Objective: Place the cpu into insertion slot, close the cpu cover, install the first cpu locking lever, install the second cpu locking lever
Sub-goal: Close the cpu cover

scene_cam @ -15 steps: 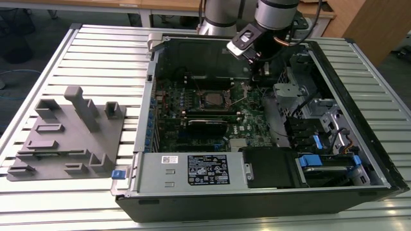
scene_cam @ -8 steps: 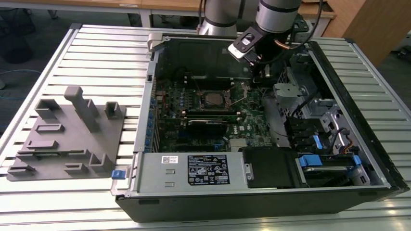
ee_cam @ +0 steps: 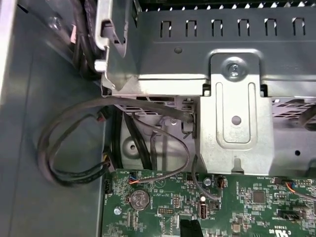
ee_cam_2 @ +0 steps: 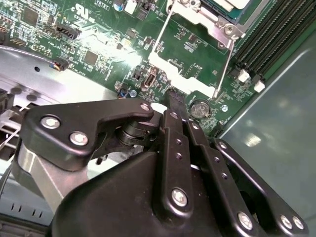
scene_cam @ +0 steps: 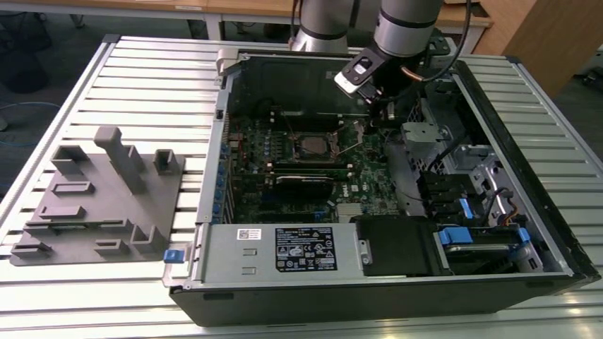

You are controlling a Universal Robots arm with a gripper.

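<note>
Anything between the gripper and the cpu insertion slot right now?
Nothing visible blocks it. The gripper hangs over open green board beside the insertion slot; a thin lever rod runs along the slot's near side.

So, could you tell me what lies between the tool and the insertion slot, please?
In the second wrist view, green circuit board carrying small components and a bright metal plate lies between the tool and the insertion slot.

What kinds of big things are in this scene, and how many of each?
Open black metal computer tower: 1
Grey plastic holder block with upright posts: 1
Silver-grey robot arm: 1
Black metal claw: 1
Total: 4
</note>
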